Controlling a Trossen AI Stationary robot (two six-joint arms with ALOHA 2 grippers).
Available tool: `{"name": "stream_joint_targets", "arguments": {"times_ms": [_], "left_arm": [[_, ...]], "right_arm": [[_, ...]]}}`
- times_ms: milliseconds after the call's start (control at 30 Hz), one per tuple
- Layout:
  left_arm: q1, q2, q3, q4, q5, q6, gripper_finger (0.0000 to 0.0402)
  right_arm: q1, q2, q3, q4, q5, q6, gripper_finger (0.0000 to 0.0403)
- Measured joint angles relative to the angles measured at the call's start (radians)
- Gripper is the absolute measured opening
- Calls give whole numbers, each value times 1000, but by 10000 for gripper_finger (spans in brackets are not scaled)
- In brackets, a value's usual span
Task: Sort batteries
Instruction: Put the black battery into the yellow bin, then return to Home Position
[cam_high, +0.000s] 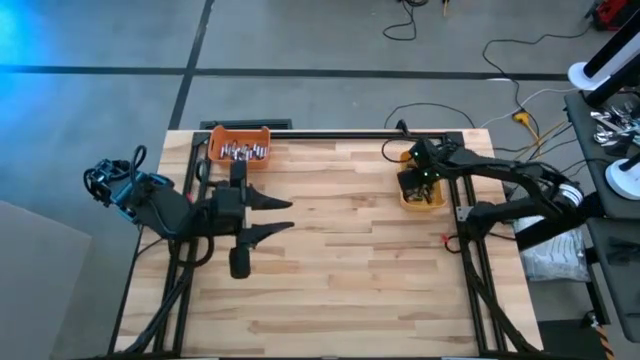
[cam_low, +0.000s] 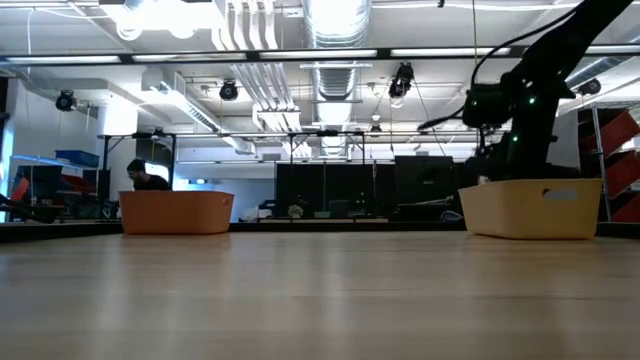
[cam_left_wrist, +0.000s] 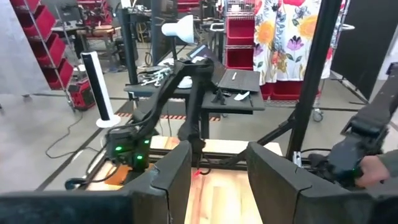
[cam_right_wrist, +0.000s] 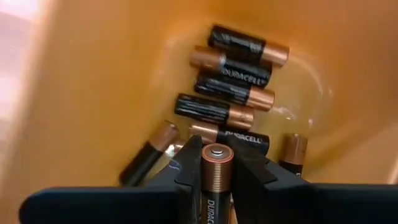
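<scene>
A yellow bin (cam_high: 421, 192) stands at the table's far right, also in the low view (cam_low: 530, 208). Several black-and-copper batteries (cam_right_wrist: 230, 81) lie on its floor. My right gripper (cam_high: 425, 178) reaches down into it, shut on one more black-and-copper battery (cam_right_wrist: 215, 177). An orange bin (cam_high: 238, 148) at the far left holds several silvery batteries (cam_high: 243, 151). My left gripper (cam_high: 280, 216) hangs open above the table's left half, pointing toward the right edge, with nothing between its fingers (cam_left_wrist: 171, 177). My right gripper pinches the battery by its long sides (cam_right_wrist: 215, 186) between the two fingers, which lie along it. Its copper end (cam_right_wrist: 216, 154) faces back up toward the wrist camera. The fingers slant down from above into the yellow bin. Whether the held battery touches those below, I cannot tell.
Black frame rails (cam_high: 470, 260) run along the table's left, right and far edges. Cables (cam_high: 395, 150) lie by the far edge near the yellow bin. Bare wood (cam_high: 340, 260) spreads across the middle and near side. A person (cam_low: 145, 178) shows far behind the orange bin (cam_low: 177, 212).
</scene>
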Motion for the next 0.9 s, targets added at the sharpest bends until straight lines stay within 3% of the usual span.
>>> {"name": "stream_joint_targets", "arguments": {"times_ms": [267, 533, 667, 800, 900], "left_arm": [[-45, 16, 0, -1, 2, -65, 134], [-48, 16, 0, -31, 8, -71, 134], [-49, 17, 0, -134, 10, -81, 134], [-51, 17, 0, -267, 56, -171, 134], [-37, 17, 0, -299, 4, -203, 134]], "right_arm": [[0, 94, 22, 1, -11, -3, 106], [47, -127, 149, -75, 46, -102, 166], [159, -301, 170, 31, 18, -104, 176], [340, -424, 168, 223, -140, -149, 168], [464, -463, 168, 257, -150, -173, 149]]}}
